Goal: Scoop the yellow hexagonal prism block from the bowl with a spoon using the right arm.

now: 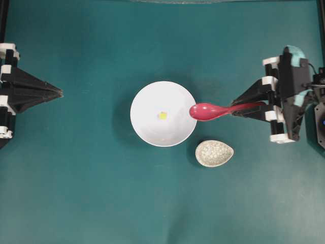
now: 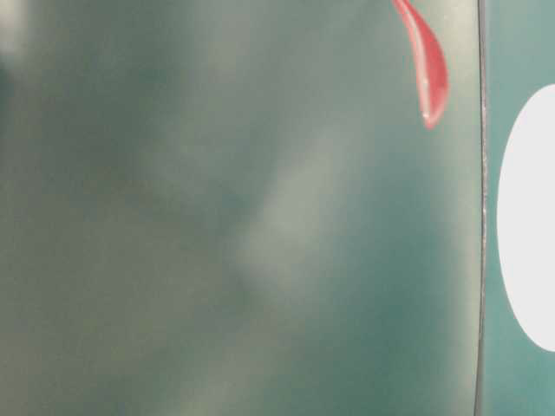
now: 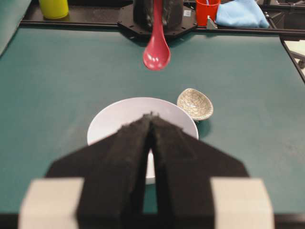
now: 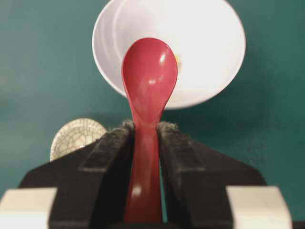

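Observation:
The white bowl (image 1: 163, 114) sits mid-table with the tiny yellow block (image 1: 162, 115) in its middle. My right gripper (image 1: 238, 108) is shut on the handle of the pink-red spoon (image 1: 205, 111). The spoon's scoop hangs above the bowl's right rim. In the right wrist view the spoon (image 4: 148, 81) sticks out from between the pads, over the bowl (image 4: 209, 43). A sliver of the block (image 4: 177, 58) shows past the scoop's edge. My left gripper (image 1: 60, 93) is shut and empty at the far left. In its wrist view (image 3: 151, 116) it points at the bowl (image 3: 119, 114) and the spoon (image 3: 157, 50).
A small speckled beige oval dish (image 1: 214, 153) lies just right of and in front of the bowl. In the left wrist view a yellow cup (image 3: 54, 8), a red cup (image 3: 208, 10) and a blue cloth (image 3: 240, 13) sit beyond the table's far edge.

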